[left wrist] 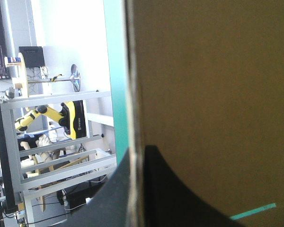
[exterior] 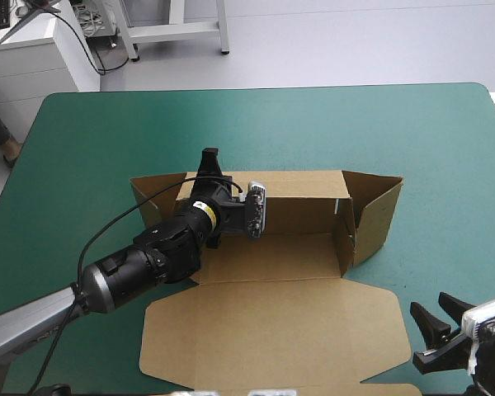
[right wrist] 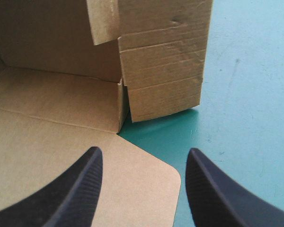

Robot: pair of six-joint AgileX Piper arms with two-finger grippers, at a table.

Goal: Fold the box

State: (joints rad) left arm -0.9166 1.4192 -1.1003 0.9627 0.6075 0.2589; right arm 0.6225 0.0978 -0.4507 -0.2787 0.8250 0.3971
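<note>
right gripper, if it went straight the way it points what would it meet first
Likely the box's raised end flap, after passing over the lid corner and bare teal-green cover; depth is unclear, so maybe the lid first.

The teal-green bench [exterior: 99,140] carries the brown box [exterior: 272,322] near its middle, the walls raised along the box's far side and right end, its lid lying flat toward the bench's near edge
</note>
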